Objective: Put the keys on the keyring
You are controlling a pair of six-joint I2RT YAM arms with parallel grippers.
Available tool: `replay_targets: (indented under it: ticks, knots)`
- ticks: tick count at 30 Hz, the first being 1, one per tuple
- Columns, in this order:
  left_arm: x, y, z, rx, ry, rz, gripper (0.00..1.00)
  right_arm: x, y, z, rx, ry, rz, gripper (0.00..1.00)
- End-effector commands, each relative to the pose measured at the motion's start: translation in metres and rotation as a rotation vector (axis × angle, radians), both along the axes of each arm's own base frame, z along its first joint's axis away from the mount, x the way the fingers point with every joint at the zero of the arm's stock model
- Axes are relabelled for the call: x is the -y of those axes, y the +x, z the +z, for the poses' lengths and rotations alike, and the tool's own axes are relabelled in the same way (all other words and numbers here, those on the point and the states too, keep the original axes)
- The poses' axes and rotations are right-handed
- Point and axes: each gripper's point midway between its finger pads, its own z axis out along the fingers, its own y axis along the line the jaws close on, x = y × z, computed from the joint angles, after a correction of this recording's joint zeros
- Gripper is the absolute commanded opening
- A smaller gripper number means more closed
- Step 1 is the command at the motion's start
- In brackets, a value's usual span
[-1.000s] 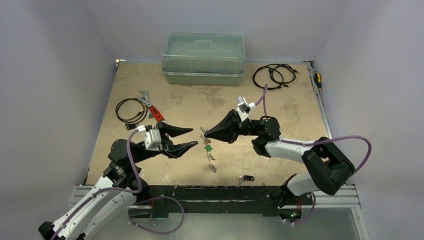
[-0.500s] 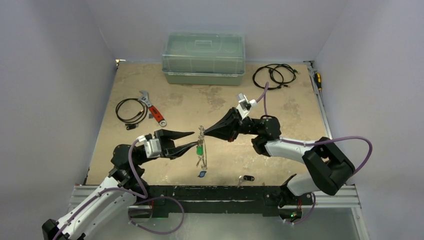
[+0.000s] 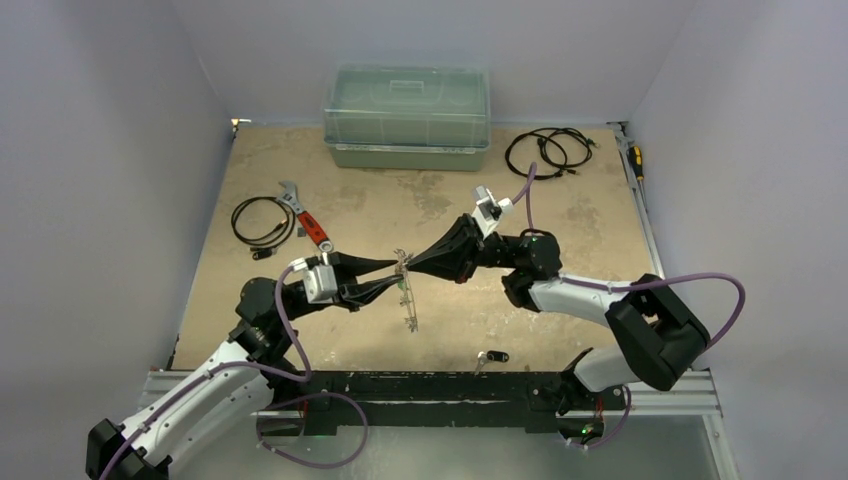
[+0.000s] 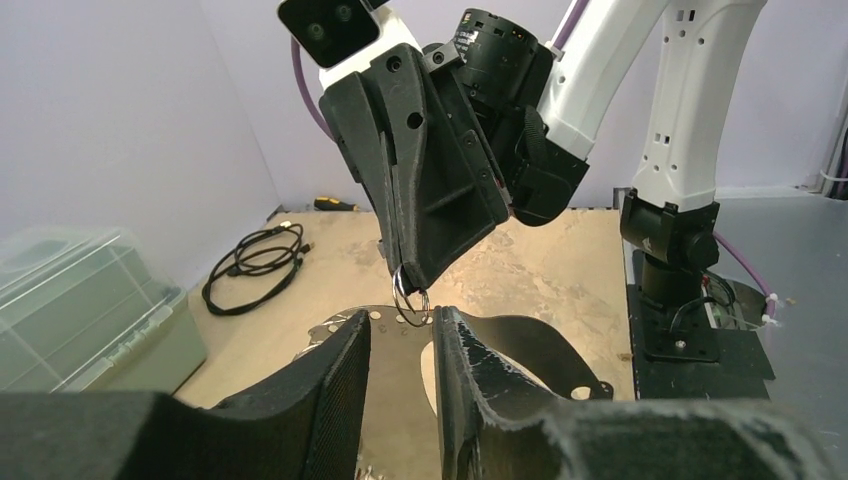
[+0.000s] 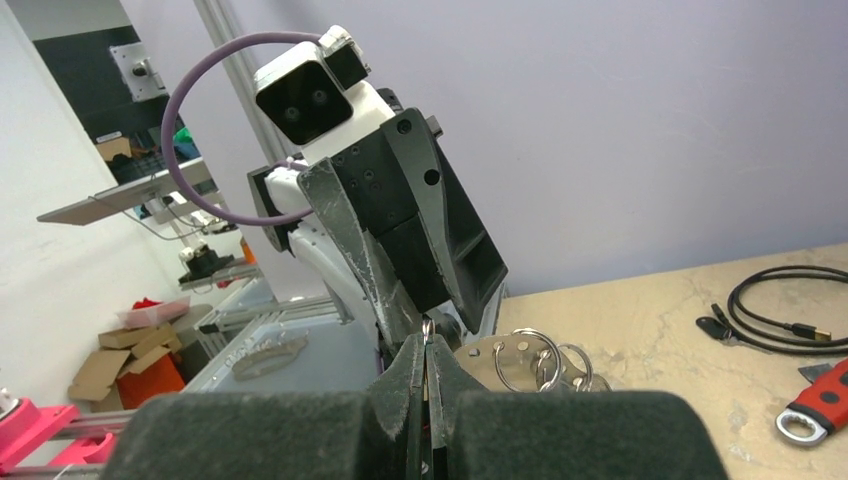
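Right pincer [image 3: 410, 266] – fingers pressed together, pinching a small ring [image 4: 412, 296] of wire at its very tips. Left pincer [image 3: 398, 275] meets it tip to tip from the other side, high over the middle of the worktop [image 3: 560, 210]. Its fingers [image 4: 340, 385] are narrowly spread with a clear gap, and silver metal shows in that gap. Can't tell if they touch it.

The keyring [image 5: 497, 347] is a flat silver plate with more wire rings on it. It sits right at the two pincers' tips, just beyond the pinched ring. In the top view a string of keys [image 3: 409, 308] hangs down below the tips, too small to tell the tags.

One loose key with a black tag [image 3: 492, 356] lies on the worktop near the front edge, well apart from the pincers.

Further out:
- a red-handled wrench [image 3: 305, 222] and a black cable coil [image 3: 262, 220] at left
- a clear-lidded box [image 3: 406, 115] at the back
- a second cable bundle [image 3: 548, 152] at back right
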Motion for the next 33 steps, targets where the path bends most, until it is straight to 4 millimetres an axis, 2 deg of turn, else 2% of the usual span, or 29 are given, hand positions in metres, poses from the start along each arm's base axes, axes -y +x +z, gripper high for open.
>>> replay_targets:
  ticks: [1, 8, 13, 24, 27, 33]
  knots:
    - [-0.002, 0.0, 0.023, 0.044, -0.054, 0.004, 0.27, 0.022, -0.031, 0.064, 0.292, 0.252, 0.018, 0.0]
    - [0.002, 0.002, 0.02, 0.027, -0.04, -0.007, 0.24, 0.019, -0.034, 0.061, 0.289, 0.245, 0.035, 0.0]
    - [0.002, 0.002, 0.021, 0.02, -0.04, -0.012, 0.16, 0.015, -0.035, 0.057, 0.283, 0.234, 0.052, 0.0]
    - [0.002, 0.002, 0.022, 0.008, -0.034, -0.008, 0.11, 0.008, -0.042, 0.039, 0.279, 0.182, 0.108, 0.0]
    - [0.001, 0.004, 0.023, 0.0, -0.03, 0.004, 0.0, 0.007, -0.044, 0.035, 0.279, 0.165, 0.125, 0.0]
    - [-0.002, 0.009, 0.025, -0.019, 0.006, 0.044, 0.0, 0.003, -0.045, 0.017, 0.286, 0.08, 0.162, 0.0]
